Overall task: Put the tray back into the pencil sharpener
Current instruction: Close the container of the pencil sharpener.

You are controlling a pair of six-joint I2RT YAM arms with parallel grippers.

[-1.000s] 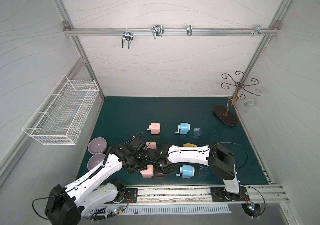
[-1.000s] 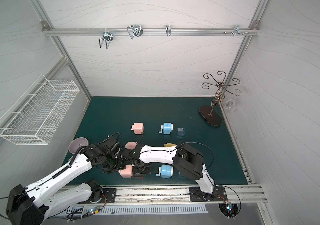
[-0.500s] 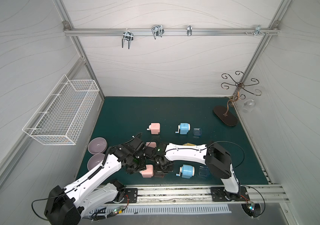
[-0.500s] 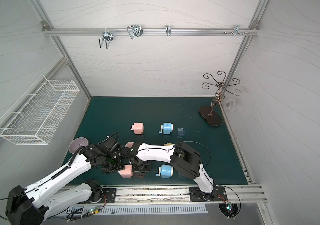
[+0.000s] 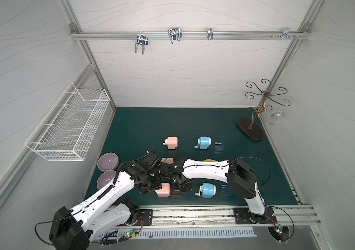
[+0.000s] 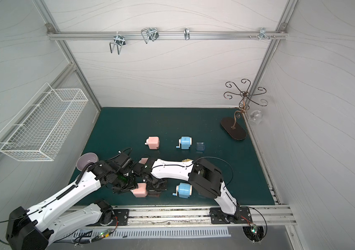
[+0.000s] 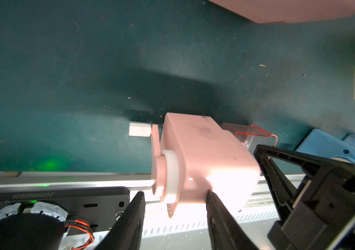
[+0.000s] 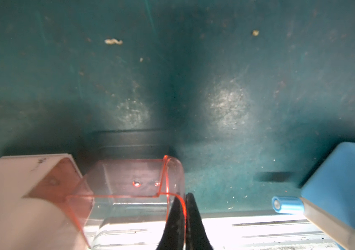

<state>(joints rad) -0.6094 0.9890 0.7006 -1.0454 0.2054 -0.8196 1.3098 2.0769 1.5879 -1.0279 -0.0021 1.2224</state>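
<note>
While the left pincer (image 7: pixel 175 193) clamps the pink sharpener (image 7: pixel 204 155), the right pincer (image 8: pixel 184 199) pinches the tray (image 8: pixel 129 179) partly inside it.

Both top views look steeply down from high above the front rail (image 5: pixel 194 213), facing the back wall. They take in the whole desk (image 6: pixel 172 121) and both arms, and are nearly equal, set slightly apart sideways. The left wrist camera sits close behind the left hand (image 7: pixel 173 194) and looks steeply down on the desk, with that rail (image 7: pixel 64 179) low in its view. The right wrist camera sits nearer still behind the right hand (image 8: pixel 184 195), looking down on the desk, with the same rail (image 8: pixel 258 225) at the bottom of its view. Both wrist views share the pink pencil sharpener (image 7: pixel 204 155), the tray (image 8: pixel 129 184) and the blue pencil sharpener (image 8: pixel 345 177), all very near the lens.
</note>
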